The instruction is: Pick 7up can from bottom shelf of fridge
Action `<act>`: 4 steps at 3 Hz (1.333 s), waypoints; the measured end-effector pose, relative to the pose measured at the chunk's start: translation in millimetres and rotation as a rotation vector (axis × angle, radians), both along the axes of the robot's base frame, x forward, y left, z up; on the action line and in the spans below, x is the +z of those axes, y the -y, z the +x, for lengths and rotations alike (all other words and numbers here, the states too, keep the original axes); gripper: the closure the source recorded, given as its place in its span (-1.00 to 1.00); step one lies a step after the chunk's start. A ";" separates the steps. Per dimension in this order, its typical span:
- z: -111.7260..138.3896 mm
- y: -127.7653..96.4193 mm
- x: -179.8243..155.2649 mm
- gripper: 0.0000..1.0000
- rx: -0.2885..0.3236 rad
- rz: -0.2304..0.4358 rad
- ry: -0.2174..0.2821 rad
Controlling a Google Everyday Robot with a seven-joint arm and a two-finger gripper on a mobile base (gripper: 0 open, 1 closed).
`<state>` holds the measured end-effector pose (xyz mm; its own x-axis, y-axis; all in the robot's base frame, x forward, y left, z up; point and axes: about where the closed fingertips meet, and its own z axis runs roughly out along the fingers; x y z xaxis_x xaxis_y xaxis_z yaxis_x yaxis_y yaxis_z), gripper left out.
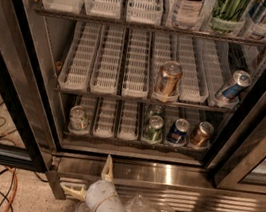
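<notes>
step: approach, pre-grasp | gripper (91, 179) spread wide, empty, low near fridge (171, 179) base | 7up can (78, 118) leftmost on bottom shelf (117, 139) | next: raise, reach in, straddle can

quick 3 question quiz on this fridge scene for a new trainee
1. Which lane of the bottom shelf holds the 7up can? A) far left B) middle C) far right
2. True or false: the gripper is open, low in front of the fridge at its steel base, touching no can.
3. Fill in: just right of the green can on that shelf stands a ___ can.
Key: 1 A; 2 true; 3 blue can.
</notes>
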<state>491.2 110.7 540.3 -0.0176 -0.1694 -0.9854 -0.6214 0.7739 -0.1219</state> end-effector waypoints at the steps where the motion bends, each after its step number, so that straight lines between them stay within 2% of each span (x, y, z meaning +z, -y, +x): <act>1: 3.8 -5.6 4.9 -1.00 0.000 -0.027 0.012; 3: 11.4 -8.7 24.8 -1.00 -0.022 -0.032 0.049; 4: 19.3 -26.6 44.3 -1.00 0.000 -0.003 0.066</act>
<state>510.5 137.3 584.6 0.0473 -0.1728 -0.9838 -0.6123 0.7732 -0.1652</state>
